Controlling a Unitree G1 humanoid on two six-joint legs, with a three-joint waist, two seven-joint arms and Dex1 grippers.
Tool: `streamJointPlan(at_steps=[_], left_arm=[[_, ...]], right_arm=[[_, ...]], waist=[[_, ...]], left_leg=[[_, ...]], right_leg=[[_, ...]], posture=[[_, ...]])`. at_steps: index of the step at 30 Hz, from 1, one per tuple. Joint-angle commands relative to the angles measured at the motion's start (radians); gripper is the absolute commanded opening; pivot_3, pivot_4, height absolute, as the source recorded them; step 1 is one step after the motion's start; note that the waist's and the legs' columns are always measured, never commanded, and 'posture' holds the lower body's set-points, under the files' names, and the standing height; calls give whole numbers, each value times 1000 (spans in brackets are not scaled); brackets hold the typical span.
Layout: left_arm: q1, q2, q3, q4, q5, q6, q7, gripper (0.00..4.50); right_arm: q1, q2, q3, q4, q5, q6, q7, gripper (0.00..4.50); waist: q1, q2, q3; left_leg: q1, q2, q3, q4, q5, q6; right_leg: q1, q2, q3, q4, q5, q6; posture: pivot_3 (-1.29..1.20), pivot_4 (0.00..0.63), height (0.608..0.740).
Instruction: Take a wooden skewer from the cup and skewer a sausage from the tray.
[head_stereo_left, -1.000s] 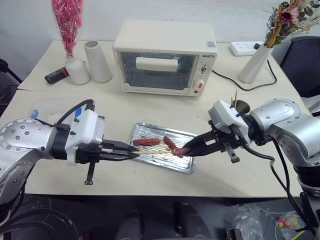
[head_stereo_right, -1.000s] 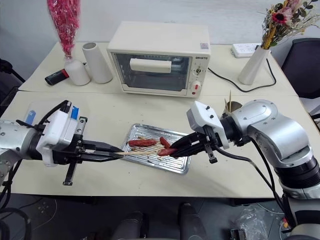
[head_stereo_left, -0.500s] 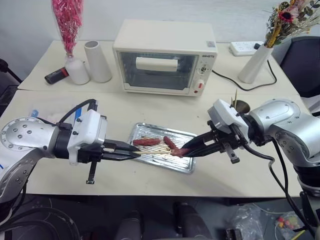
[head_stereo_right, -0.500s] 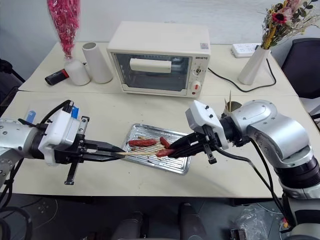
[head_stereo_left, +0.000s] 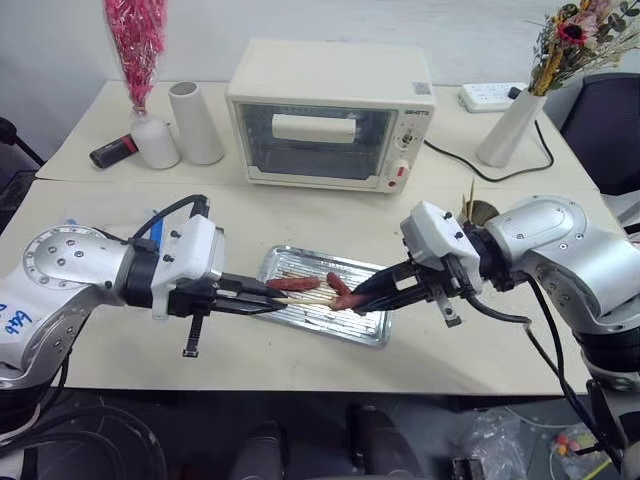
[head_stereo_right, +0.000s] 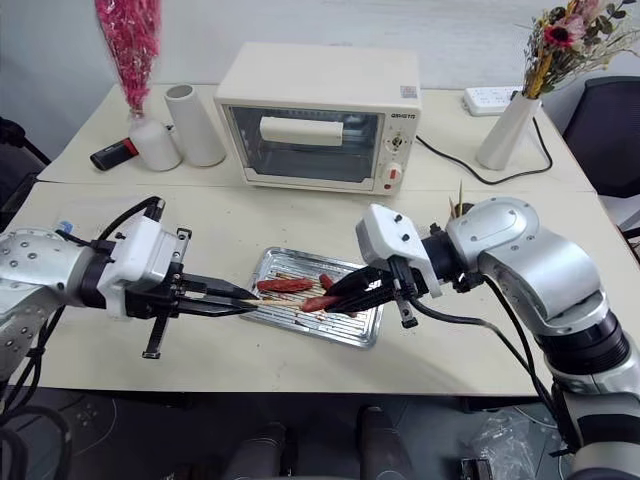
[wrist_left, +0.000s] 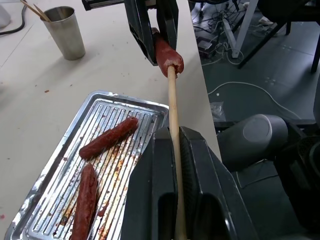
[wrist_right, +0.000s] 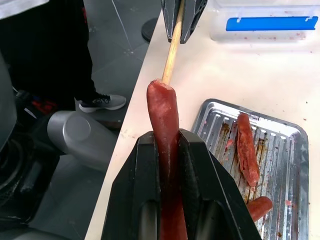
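Note:
My left gripper (head_stereo_left: 272, 300) is shut on a wooden skewer (wrist_left: 173, 107) that points toward my right gripper (head_stereo_left: 352, 297). The right gripper is shut on a reddish-brown sausage (wrist_right: 162, 117), held well above the silver tray (head_stereo_left: 379, 337). The skewer's tip (wrist_right: 171, 50) is inside the sausage's free end (wrist_left: 168, 54). Two more sausages (wrist_left: 108, 137) (wrist_left: 86, 201) lie on the tray's ridged bottom. The cup (wrist_left: 65, 31), with skewers standing in it, is on the table behind my right arm.
A cream toaster oven (head_stereo_left: 330, 115) stands behind the tray. At the back left are a tall white cylinder (head_stereo_left: 195, 122) and a white vase with red sprigs (head_stereo_left: 150, 140). A flower vase (head_stereo_left: 510, 125) is back right. A clear box with a blue clip (wrist_right: 265, 22) lies near my left arm.
The two grippers have drawn a little closer together over the tray. The held sausage has shifted left, and the skewer's tip is inside its end.

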Motion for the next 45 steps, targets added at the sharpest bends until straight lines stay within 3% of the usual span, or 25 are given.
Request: streamJointPlan(at_steps=[1, 5, 10, 12, 15, 25, 34, 41, 45], left_arm=[[-35, -24, -20, -3, 19, -17, 16, 0], [-39, -32, -21, 4, 31, -18, 13, 0], [6, -32, 17, -13, 46, -16, 43, 0], [48, -31, 60, -26, 46, -8, 76, 0], [147, -48, 161, -65, 39, 19, 161, 0], [542, -230, 523, -341, 31, 174, 531, 0], [611, -394, 754, -390, 129, 282, 878, 0], [683, -443, 856, -263, 187, 232, 889, 0], [720, -421, 832, -167, 207, 153, 822, 0]], right_arm=[[15, 11, 4, -83, 4, -56, 2, 235], [22, 18, 6, -79, -11, -60, -7, 235], [23, 17, -1, -71, -22, -52, -29, 1786], [25, 12, -14, -62, -24, -51, -38, 1786], [-100, 43, -8, 94, -59, -58, -40, 1786], [-254, 91, -87, 329, -50, -13, -100, 1786], [-221, 121, -106, 276, 7, 37, -112, 1786], [-210, 119, -147, 231, 85, 127, -153, 1786], [-209, 111, -176, 213, 124, 166, -164, 1786]], waist=[[-1, 0, 0], [-1, 0, 0], [-1, 0, 0], [-1, 0, 0], [-5, 0, 0], [0, 0, 0], [-1, 0, 0], [-2, 0, 0], [-2, 0, 0]], left_leg=[[0, 0, 0, 0, 0, 0], [0, 0, 0, 0, 0, 0], [0, 0, 0, 0, 0, 0], [0, 0, 0, 0, 0, 0], [0, 0, 0, 1, 0, 0], [1, 4, -2, 0, 0, -1], [1, 3, -2, 0, 0, -1], [1, 2, -2, -1, 0, -1], [1, 3, -2, -1, 0, -2]], right_leg=[[0, 0, 0, 0, 0, 0], [0, 0, 0, 0, 0, 0], [0, 0, 0, 1, 0, 0], [0, 0, 0, 1, 0, 0], [0, 0, 1, 1, 0, 0], [0, -4, -1, 2, -2, -3], [0, -6, -2, 2, -1, -2], [0, -5, -2, 3, -1, -3], [0, -5, -3, 2, -2, -4]], posture=[[0, 150, 740], [0, 150, 740], [0, 150, 740], [0, 150, 740], [0, 150, 740], [0, 150, 740], [0, 150, 740], [0, 150, 740], [0, 150, 740]])
